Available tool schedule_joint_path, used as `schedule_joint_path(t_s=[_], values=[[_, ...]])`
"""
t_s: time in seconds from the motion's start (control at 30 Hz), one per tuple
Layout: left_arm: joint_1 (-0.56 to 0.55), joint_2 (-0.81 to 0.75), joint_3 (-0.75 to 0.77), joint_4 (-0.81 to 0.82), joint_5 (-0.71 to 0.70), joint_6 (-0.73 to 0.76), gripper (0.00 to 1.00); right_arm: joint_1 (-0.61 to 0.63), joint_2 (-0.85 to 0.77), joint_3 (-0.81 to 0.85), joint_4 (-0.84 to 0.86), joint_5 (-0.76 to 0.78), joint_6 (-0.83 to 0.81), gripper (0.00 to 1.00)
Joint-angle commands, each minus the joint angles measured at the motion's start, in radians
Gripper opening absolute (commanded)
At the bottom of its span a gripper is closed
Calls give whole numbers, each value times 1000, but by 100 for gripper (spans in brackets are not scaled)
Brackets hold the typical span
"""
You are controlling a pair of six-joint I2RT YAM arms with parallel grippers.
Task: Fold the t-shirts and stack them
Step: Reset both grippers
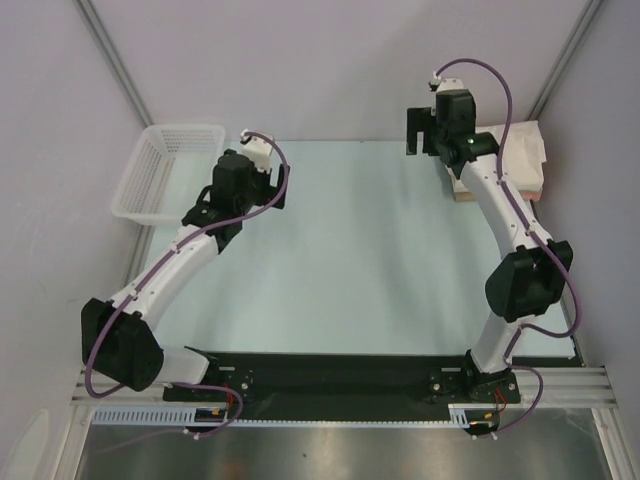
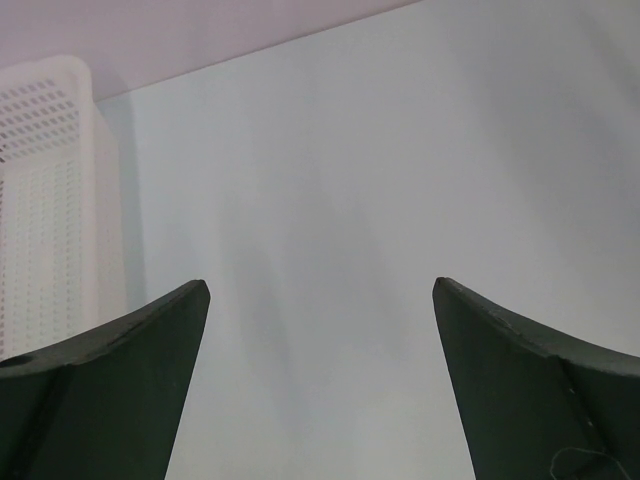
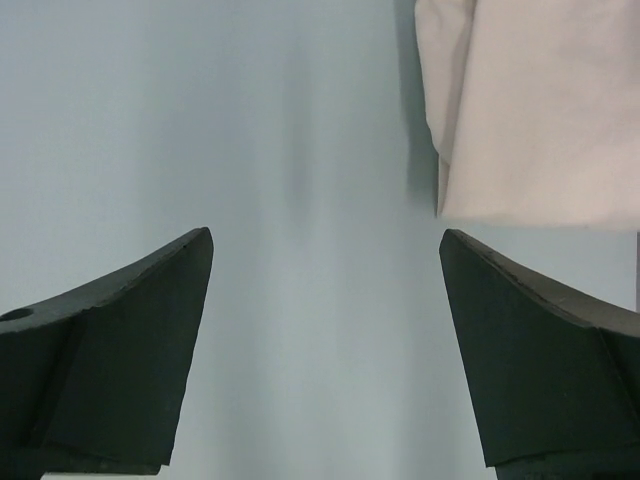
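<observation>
A stack of folded t-shirts lies at the table's back right corner, a cream-white one on top. A peach-tan edge shows beneath it. My right gripper hangs just left of the stack, open and holding nothing. In the right wrist view the folded cream cloth sits at the upper right, beyond the right gripper and apart from its fingers. My left gripper is at the back left over bare table, open and empty.
A white plastic lattice basket stands at the back left corner, just left of my left gripper; its wall fills the left edge of the left wrist view. Grey walls close the back and both sides.
</observation>
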Motion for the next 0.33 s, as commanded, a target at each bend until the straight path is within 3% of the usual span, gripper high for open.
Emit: schedule_joint_path(t_s=[0.0, 0.3], values=[[9, -35, -38, 60, -16, -44, 100, 31, -135, -94, 106, 178, 63, 100], [15, -19, -23, 75, -16, -53, 100, 49, -326, -304, 147, 209, 27, 100]])
